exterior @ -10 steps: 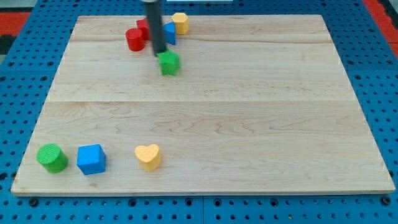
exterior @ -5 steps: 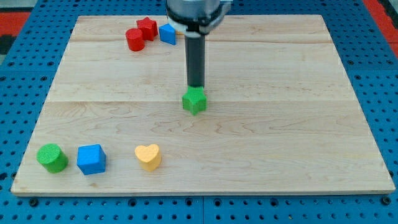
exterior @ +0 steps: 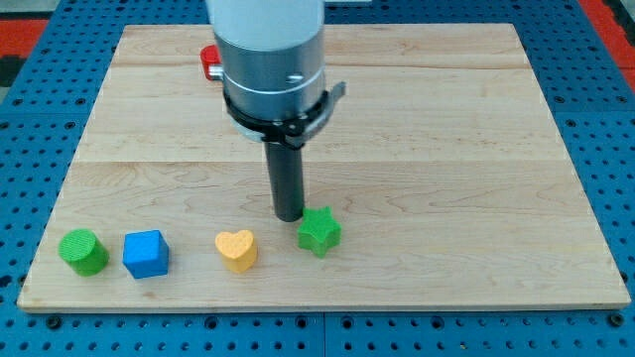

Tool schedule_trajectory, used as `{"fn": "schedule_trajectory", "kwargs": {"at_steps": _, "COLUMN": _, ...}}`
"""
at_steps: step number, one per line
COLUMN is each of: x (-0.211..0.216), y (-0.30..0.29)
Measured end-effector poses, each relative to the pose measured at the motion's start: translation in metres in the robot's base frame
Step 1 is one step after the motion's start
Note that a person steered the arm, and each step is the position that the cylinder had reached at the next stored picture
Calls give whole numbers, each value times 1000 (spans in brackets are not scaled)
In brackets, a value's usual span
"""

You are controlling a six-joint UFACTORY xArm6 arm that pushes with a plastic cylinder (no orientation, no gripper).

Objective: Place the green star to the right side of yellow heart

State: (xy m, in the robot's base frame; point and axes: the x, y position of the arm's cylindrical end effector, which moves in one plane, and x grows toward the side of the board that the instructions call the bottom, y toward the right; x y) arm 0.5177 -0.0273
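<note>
One tip: my tip (exterior: 288,217) rests on the board in the lower centre of the frame, just beside the green star's upper-left edge; contact cannot be confirmed.
Claw: none fitted; the arm ends in a plain rod, so there is nothing to open, close or grip with.
Green star: green star (exterior: 319,231) lies in the lower centre, near the right of the yellow heart, a clear strip of board between them.
Yellow heart: yellow heart (exterior: 236,250) sits lower centre-left, slightly nearer the frame's bottom than the star.
Other blocks: blue cube (exterior: 146,254) and green cylinder (exterior: 82,251) stand in the lower left, in a row with the heart; a red block (exterior: 208,60) shows at the upper left, mostly hidden by the arm body.
Step in hand: final placement, judged nearly complete.
Method: any further push should be short and directed toward the frame's bottom, to bring the star level with the heart.
Caution: pushing from the upper left may drive the star farther right; approaching from the right risks knocking it into the heart.
</note>
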Motion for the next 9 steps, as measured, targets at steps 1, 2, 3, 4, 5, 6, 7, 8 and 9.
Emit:
{"fn": "schedule_trajectory", "kwargs": {"at_steps": 1, "x": 4, "y": -7}}
{"fn": "schedule_trajectory", "kwargs": {"at_steps": 2, "x": 10, "y": -14}}
{"fn": "schedule_trajectory", "kwargs": {"at_steps": 3, "x": 5, "y": -14}}
{"fn": "schedule_trajectory", "kwargs": {"at_steps": 4, "x": -19, "y": -14}}
{"fn": "schedule_trajectory", "kwargs": {"at_steps": 5, "x": -14, "y": 45}}
{"fn": "schedule_trajectory", "kwargs": {"at_steps": 6, "x": -1, "y": 48}}
{"fn": "schedule_trajectory", "kwargs": {"at_steps": 7, "x": 13, "y": 48}}
{"fn": "schedule_trajectory", "kwargs": {"at_steps": 8, "x": -1, "y": 49}}
{"fn": "schedule_trajectory", "kwargs": {"at_steps": 9, "x": -38, "y": 69}}
